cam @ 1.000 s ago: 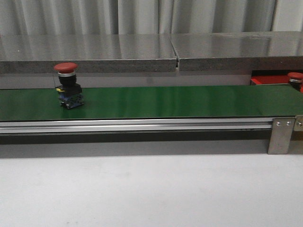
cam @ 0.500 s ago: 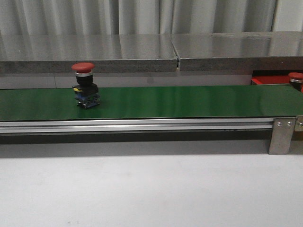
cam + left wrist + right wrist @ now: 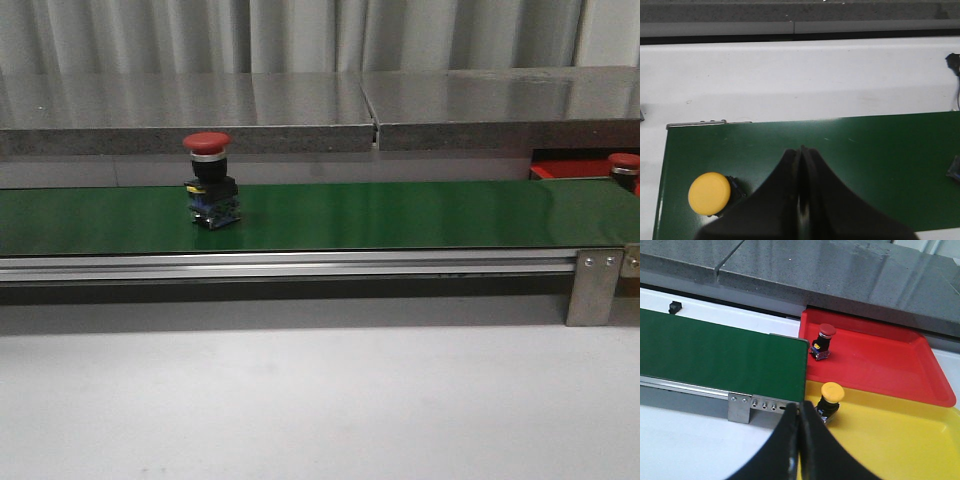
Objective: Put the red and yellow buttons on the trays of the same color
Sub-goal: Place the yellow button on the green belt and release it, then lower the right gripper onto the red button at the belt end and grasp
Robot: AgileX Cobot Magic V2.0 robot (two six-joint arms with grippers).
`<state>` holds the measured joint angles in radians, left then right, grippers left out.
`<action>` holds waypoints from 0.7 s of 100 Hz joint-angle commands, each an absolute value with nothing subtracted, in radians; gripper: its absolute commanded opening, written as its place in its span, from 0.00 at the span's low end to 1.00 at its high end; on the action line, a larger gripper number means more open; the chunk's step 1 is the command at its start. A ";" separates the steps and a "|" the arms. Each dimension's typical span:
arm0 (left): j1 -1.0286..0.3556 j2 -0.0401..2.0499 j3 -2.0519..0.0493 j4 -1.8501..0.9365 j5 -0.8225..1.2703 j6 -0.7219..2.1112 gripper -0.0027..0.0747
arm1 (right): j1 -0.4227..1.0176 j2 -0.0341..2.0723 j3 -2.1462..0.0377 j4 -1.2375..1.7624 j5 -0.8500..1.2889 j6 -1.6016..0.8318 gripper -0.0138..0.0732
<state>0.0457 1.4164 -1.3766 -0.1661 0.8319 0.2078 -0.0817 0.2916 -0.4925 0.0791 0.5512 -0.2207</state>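
A red button (image 3: 209, 182) stands upright on the green belt (image 3: 400, 215), left of the middle. A yellow button (image 3: 710, 193) stands on the belt near its end, beside my shut, empty left gripper (image 3: 801, 150). A red tray (image 3: 880, 360) holds another red button (image 3: 823, 342); this button's cap (image 3: 623, 161) and the tray's corner (image 3: 560, 169) show at the front view's right edge. A yellow tray (image 3: 900, 440) holds a yellow button (image 3: 829, 397). My right gripper (image 3: 799, 407) is shut and empty, above the tray's near edge. Neither gripper shows in the front view.
A steel bracket (image 3: 592, 285) with screws carries the belt's right end; it also shows in the right wrist view (image 3: 750, 407). A grey stone ledge (image 3: 300, 110) runs behind the belt. White tabletop (image 3: 320, 400) lies in front. A small black part (image 3: 674, 306) sits behind the belt.
The red button on the belt has travelled to the right, from the far left toward the middle. Nothing else in the front view has moved.
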 commanded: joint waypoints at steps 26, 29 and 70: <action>-0.058 1.156 -1.160 -0.185 0.669 0.268 0.01 | -0.082 0.299 -0.518 0.080 0.481 -0.228 0.08; -0.063 1.137 -1.139 -0.185 0.664 0.268 0.01 | -0.082 0.299 -0.518 0.080 0.481 -0.228 0.08; -0.076 0.776 -0.831 -0.232 0.601 0.268 0.01 | -0.082 0.299 -0.518 0.080 0.481 -0.228 0.08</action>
